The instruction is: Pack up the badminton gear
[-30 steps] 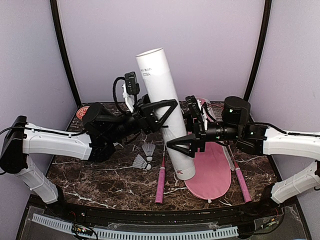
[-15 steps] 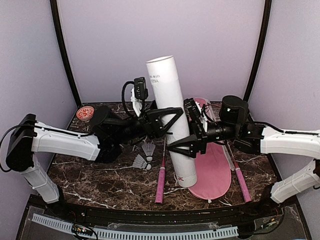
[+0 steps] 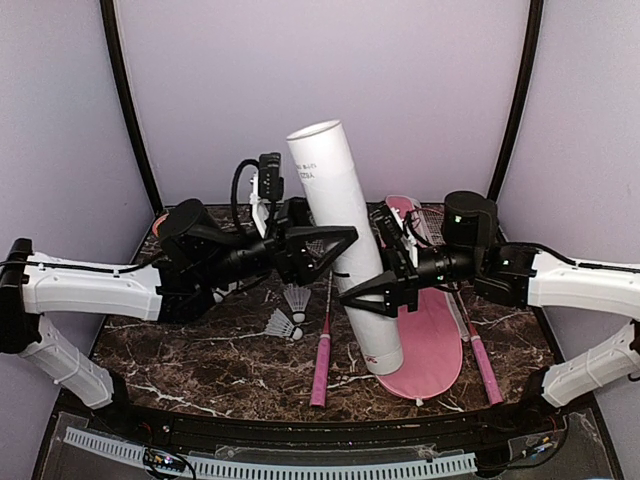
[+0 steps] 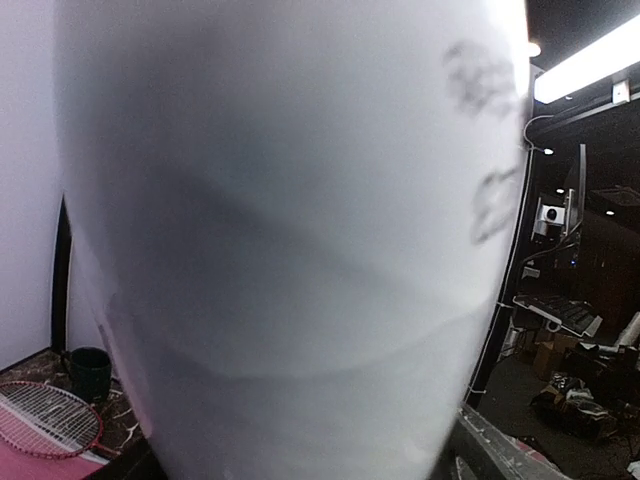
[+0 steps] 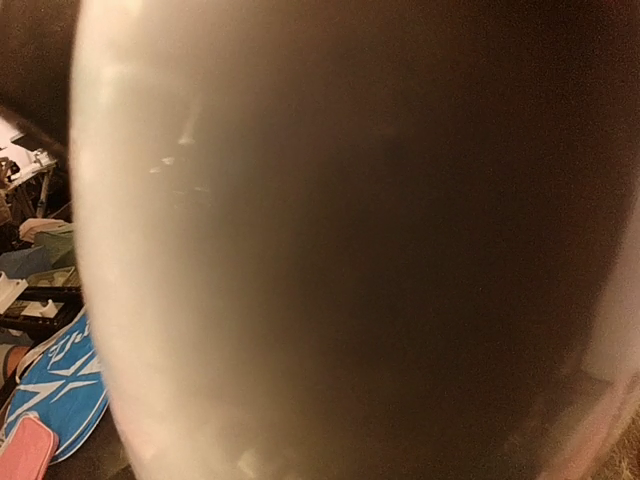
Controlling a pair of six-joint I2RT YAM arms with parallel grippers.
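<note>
The long white cardboard tube (image 3: 345,250) stands nearly upright, leaning left at the top, with its lower end by the pink bag (image 3: 432,340). My left gripper (image 3: 320,243) is opening around it at mid-height from the left. My right gripper (image 3: 385,290) clasps it lower from the right. The tube fills the left wrist view (image 4: 290,240) and the right wrist view (image 5: 340,250), hiding the fingers. Two white shuttlecocks (image 3: 297,298) (image 3: 283,324) lie left of the tube; a third is out of view. One racket (image 3: 322,360) lies beside them, the other (image 3: 480,355) right of the bag.
A dark green cup (image 4: 90,372) stands at the back by a racket head (image 4: 45,420). Purple walls and black corner posts close in the table. The raised front rail (image 3: 300,430) runs along the near edge.
The tube swung right and then partly back, and now sits a little lower, with its lower end further right. Both grippers moved with it; the left gripper came down.
</note>
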